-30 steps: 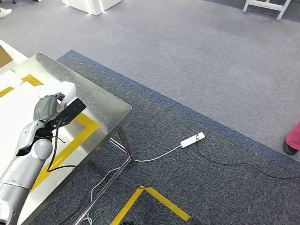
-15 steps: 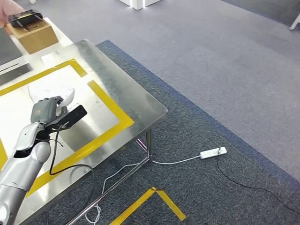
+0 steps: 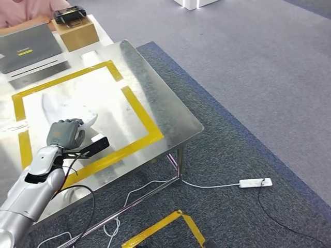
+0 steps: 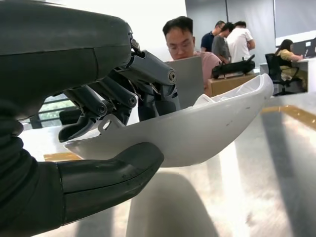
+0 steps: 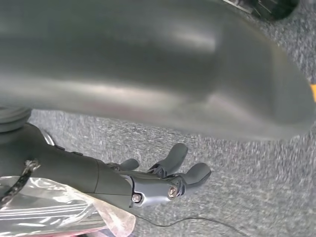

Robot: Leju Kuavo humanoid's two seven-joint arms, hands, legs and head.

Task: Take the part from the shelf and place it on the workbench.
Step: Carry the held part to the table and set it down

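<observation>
The part (image 3: 84, 120) sits in the left hand (image 3: 64, 133) over the surface (image 3: 156, 103), inside the taped frame (image 3: 140, 116). A box (image 3: 76, 33) and laptop (image 3: 29, 49) lie at the far edge. A power strip (image 3: 254, 183) lies on the floor to the right.

Grey left hand (image 3: 65, 133) at 8 o'clock grips curved white plastic part (image 3: 58, 109) over shiny steel workbench (image 3: 164, 106), inside yellow tape rectangle (image 3: 137, 114). Brown cardboard box (image 3: 76, 32) with black device (image 3: 70, 14) at 11 o'clock. White power strip (image 3: 255, 182) on dark carpet, 4 o'clock.
</observation>
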